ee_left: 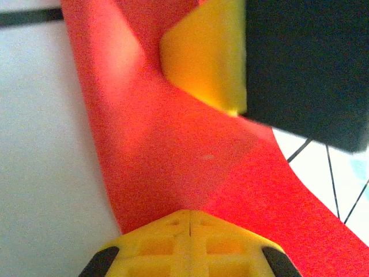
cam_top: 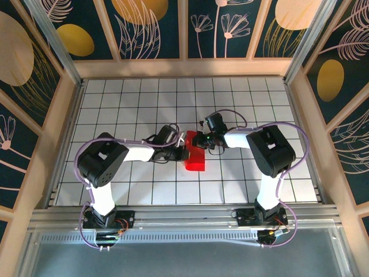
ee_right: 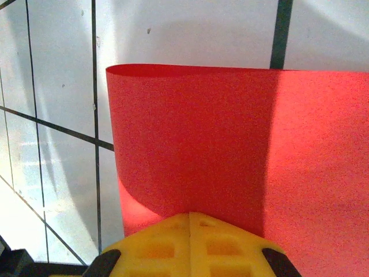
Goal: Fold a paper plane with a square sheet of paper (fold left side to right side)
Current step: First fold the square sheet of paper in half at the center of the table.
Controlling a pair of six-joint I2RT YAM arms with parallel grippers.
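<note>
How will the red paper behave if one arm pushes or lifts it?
Likely floppy: the square sheet of paper bows into a soft rounded fold, not a crisp crease. Probably very light, so a push may slide it across the smooth table tiles. Thin, so it may buckle instead of moving whole.

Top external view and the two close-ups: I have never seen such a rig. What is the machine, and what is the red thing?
Two robot arms are bolted at the near edge of a white grid table; the top view looks down from behind them. The left gripper and right gripper meet over a red sheet of paper, curled over in a soft fold. Each close-up comes from a wrist camera: the yellow fingers at the bottom are that arm's own, closed together above the paper.
</note>
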